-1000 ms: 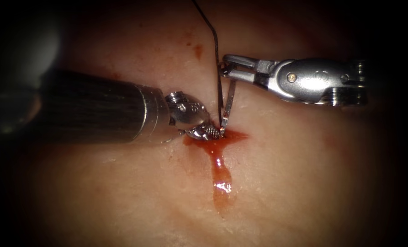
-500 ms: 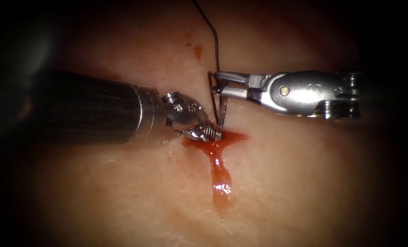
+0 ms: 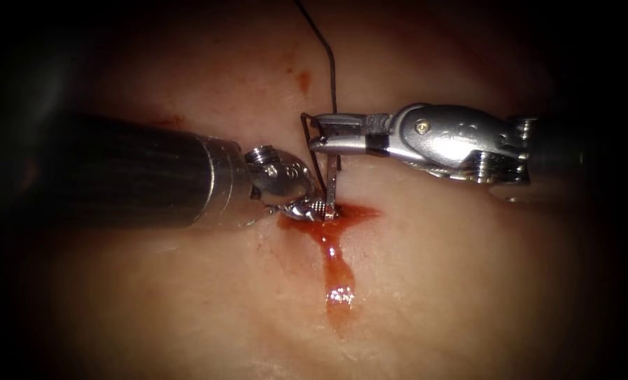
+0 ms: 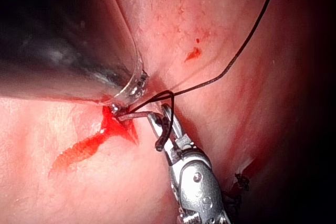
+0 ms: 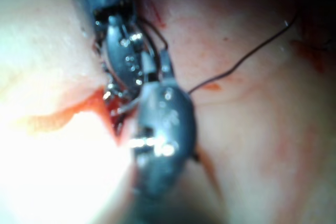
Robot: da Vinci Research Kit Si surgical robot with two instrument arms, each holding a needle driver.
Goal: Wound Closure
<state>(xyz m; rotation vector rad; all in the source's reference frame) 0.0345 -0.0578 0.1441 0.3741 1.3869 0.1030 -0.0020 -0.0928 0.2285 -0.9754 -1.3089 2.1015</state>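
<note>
Two tools meet at the top of the cut (image 3: 336, 246) in the tissue (image 3: 468, 281). The left tool (image 3: 312, 207) reaches in level from the left, its tip bent down, jaws pinched shut on the needle (image 3: 334, 184) low down, right at the red fluid (image 3: 338, 271). The needle stands up out of the tissue there. The right tool (image 3: 322, 132) lies flat from the right, jaws closed on the needle's upper part, with dark thread (image 3: 331, 70) looped by them and running up and away.
</note>
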